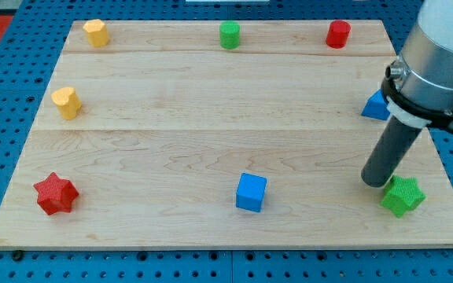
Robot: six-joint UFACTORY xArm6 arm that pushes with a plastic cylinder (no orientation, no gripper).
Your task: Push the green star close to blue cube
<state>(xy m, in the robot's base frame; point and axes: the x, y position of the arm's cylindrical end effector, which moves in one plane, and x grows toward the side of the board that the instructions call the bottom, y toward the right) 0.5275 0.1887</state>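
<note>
The green star (403,195) lies near the board's bottom right corner. The blue cube (251,192) sits at the bottom middle, well to the star's left. My tip (377,181) is the lower end of the dark rod, resting just left of and slightly above the green star, touching or nearly touching it. The rod comes down from the arm at the view's upper right.
A blue triangular block (376,105) is partly hidden behind the arm at the right. A red star (56,193) is at the bottom left. Yellow blocks (66,102) (96,32), a green cylinder (229,34) and a red cylinder (337,34) stand along the left and top. The wooden board (211,110) ends close to the star.
</note>
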